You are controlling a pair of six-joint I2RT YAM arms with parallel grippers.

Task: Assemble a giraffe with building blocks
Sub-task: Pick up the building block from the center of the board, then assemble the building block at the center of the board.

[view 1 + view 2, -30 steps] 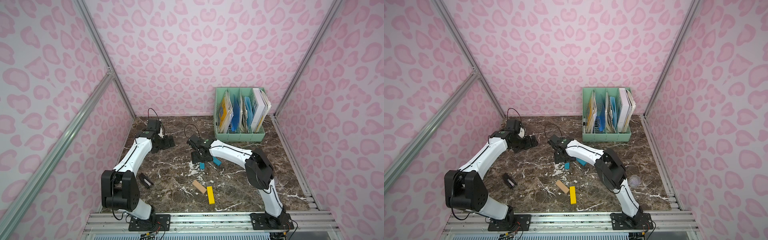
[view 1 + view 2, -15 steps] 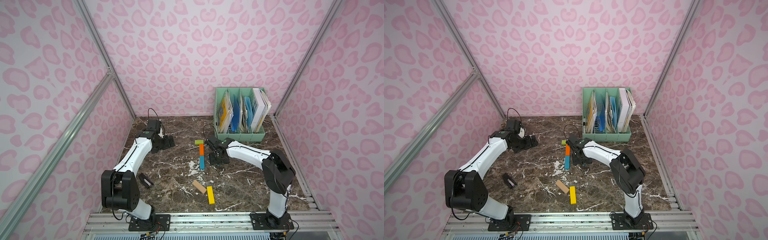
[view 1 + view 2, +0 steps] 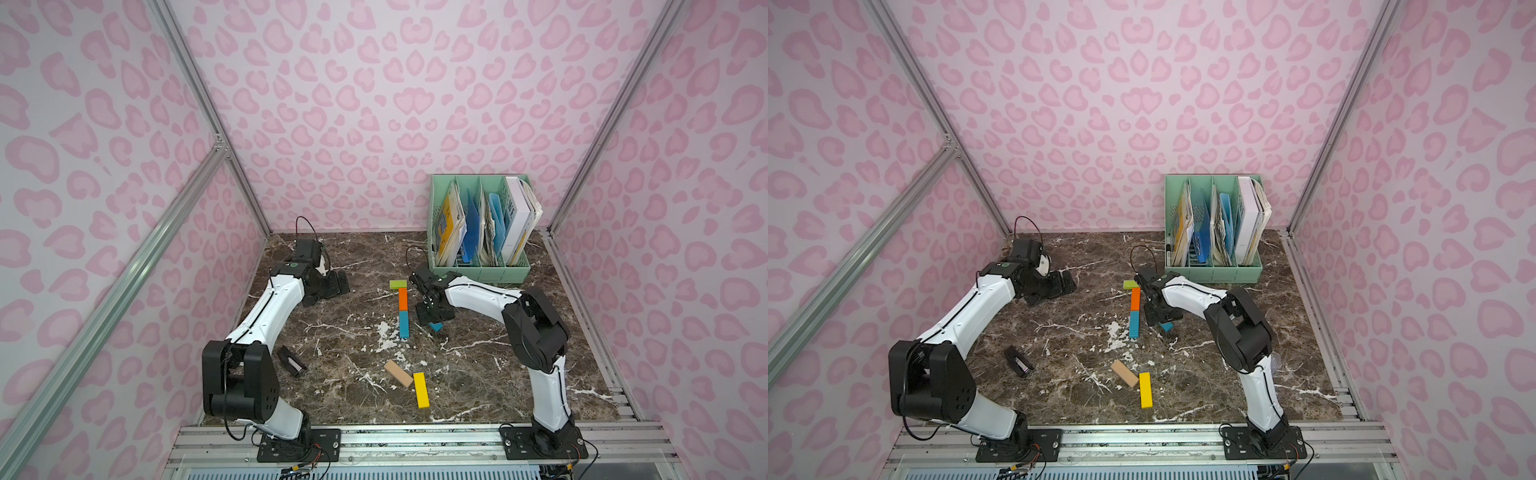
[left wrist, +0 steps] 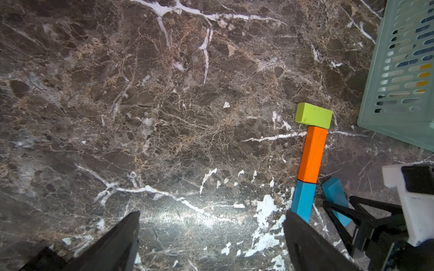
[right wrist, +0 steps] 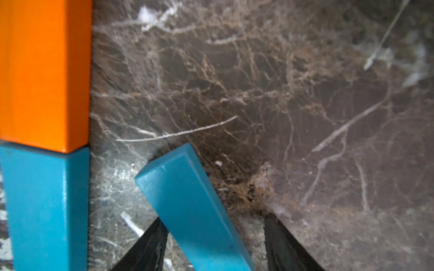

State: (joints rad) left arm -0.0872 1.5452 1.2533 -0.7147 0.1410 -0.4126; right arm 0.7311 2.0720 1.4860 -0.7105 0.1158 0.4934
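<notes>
Right tool (image 5: 216, 220): jaws astride the loose teal block (image 5: 187, 201), 1 finger close against its side, a gap showing at the other; not clamped.
Block position: flat on the bench (image 3: 478, 374), just beside the foot of the neck column on the right arm's side, not touching it.
Long axis: slanted to the column, neither parallel nor square to it; the fingers stand across the short width.
Neck column: orange block (image 3: 402, 299) and teal neck block (image 3: 404, 325), end to end, green block crosswise at the top.
Nearer arm: right, directly over the block; left tool (image 3: 332, 286) is spread wide and empty, well apart toward the far left corner.
Judgement: the move likely turns on swinging this slanted block crosswise at the column's foot, as the body.
Legs: tan block (image 3: 398, 373) and yellow block (image 3: 421, 390) lie near the front, unplaced.
</notes>
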